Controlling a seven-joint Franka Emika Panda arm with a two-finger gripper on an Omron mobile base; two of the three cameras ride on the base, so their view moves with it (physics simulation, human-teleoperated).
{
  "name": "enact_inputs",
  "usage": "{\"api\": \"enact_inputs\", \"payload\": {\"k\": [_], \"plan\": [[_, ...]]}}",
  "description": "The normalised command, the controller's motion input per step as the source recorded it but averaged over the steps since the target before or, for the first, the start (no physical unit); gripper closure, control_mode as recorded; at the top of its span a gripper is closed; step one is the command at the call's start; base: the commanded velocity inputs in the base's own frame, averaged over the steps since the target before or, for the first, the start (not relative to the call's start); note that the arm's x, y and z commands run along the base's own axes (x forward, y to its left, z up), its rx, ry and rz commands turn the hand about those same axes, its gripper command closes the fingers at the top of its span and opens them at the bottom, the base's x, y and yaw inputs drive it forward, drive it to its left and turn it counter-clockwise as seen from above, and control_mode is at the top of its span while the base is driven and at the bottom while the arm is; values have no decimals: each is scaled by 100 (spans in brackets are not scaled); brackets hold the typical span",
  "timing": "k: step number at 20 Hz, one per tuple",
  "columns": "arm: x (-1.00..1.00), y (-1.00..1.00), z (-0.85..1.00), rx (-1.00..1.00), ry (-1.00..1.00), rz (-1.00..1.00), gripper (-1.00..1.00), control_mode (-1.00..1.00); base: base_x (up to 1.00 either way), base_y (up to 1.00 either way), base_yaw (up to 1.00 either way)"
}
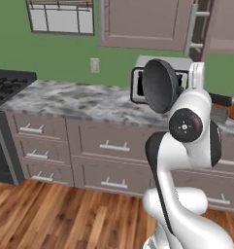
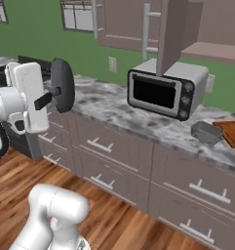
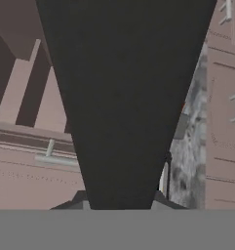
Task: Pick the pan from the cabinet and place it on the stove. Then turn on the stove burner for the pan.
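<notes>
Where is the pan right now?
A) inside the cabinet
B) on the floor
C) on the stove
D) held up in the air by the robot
D: the pan hangs on edge above the counter, its handle clamped in the robot's fingers, far from the stove.

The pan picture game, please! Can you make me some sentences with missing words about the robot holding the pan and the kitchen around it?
1. The tool is shut on the thin handle of the round dark grey frying ____.
2. The pan is held up in the ____, above the marbled grey counter.
3. The silver toaster oven stands on the ____.
4. The black gas stove has ____ on it so far.

Missing words: pan; air; counter; nothing
</notes>
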Motion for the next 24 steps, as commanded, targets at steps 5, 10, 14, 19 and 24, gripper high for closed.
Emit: {"api": "enact_inputs", "payload": {"k": [5, 10, 14, 19, 24], "plan": [[0, 0, 0, 0, 0, 0, 100, 100, 45, 44, 12], [0, 0, 0, 0, 0, 0, 100, 100, 64, 44, 9], [0, 0, 0, 0, 0, 0, 100, 100, 70, 46, 6], [0, 0, 0, 0, 0, 0, 100, 100, 68, 47, 5], [0, 0, 0, 0, 0, 0, 100, 100, 65, 55, 2]]}}
